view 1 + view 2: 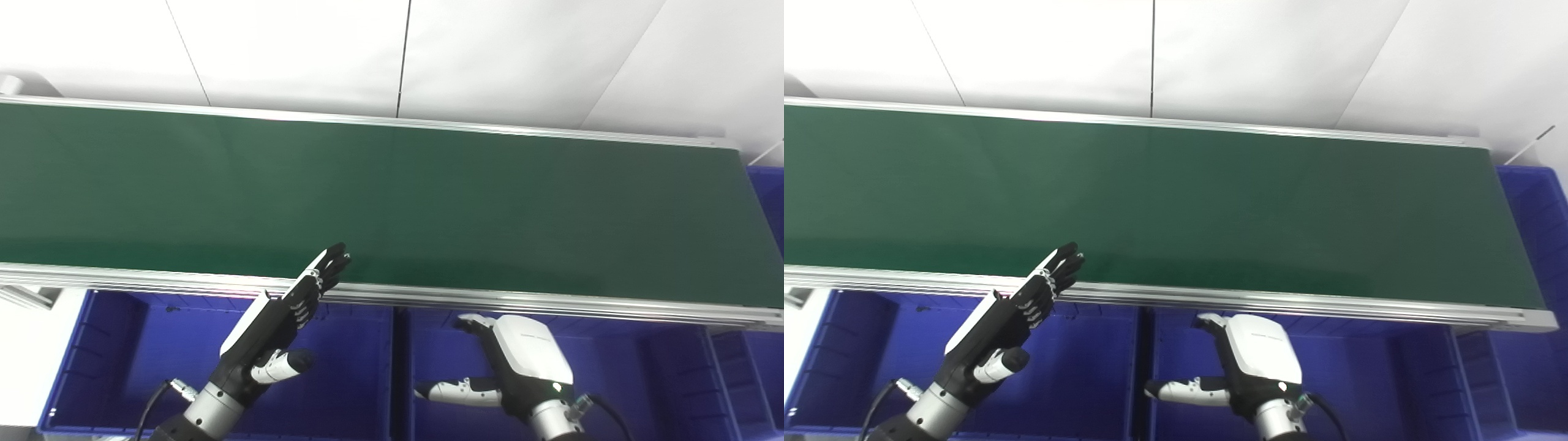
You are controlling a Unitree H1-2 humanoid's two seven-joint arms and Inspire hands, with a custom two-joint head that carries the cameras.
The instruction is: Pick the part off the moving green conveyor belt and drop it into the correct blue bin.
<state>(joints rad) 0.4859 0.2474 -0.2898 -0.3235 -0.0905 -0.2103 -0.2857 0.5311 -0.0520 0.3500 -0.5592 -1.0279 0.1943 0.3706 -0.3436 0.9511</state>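
The green conveyor belt runs across the view with no part on its visible surface. My left hand is open, fingers stretched flat, its tips reaching over the belt's near rail above the left blue bin. My right hand hovers open over the middle blue bin, thumb pointing left and fingers curled loosely downward, holding nothing.
A silver rail borders the belt's near edge. Another blue bin sits past the belt's right end and reaches to the lower right. White wall panels stand behind the belt.
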